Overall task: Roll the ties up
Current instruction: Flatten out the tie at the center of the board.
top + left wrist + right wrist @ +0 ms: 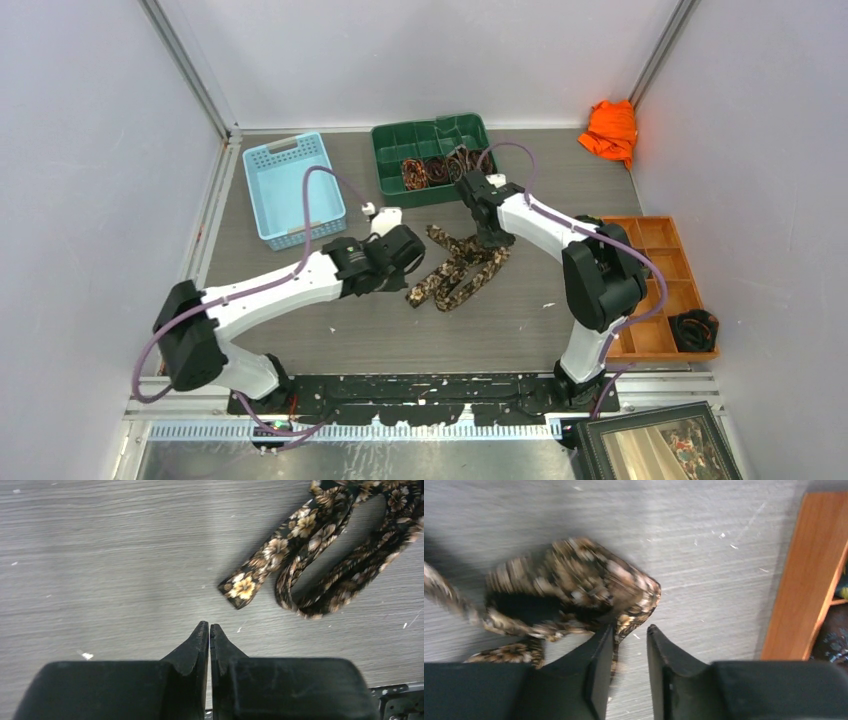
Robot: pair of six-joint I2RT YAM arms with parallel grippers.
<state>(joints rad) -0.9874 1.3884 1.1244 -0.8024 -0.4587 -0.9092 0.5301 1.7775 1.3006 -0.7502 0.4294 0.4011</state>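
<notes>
A mottled brown and tan tie (455, 270) lies loosely folded on the grey table between my two grippers. In the left wrist view the tie (320, 545) sits at the upper right, its narrow end nearest. My left gripper (209, 626) is shut and empty above bare table, short of that end; it also shows in the top view (402, 255). My right gripper (492, 240) is over the tie's far right part. In the blurred right wrist view the right gripper (630, 630) is open, with a folded bend of the tie just ahead and an edge of fabric beside its left finger (604, 645).
A green bin (385, 140) at the back holds several coiled ties (435, 168). A blue basket (290, 185) stands at the back left. An orange cloth (610, 130) lies at the back right. A wooden compartment tray (660, 290) is at the right, also in the right wrist view (804, 580).
</notes>
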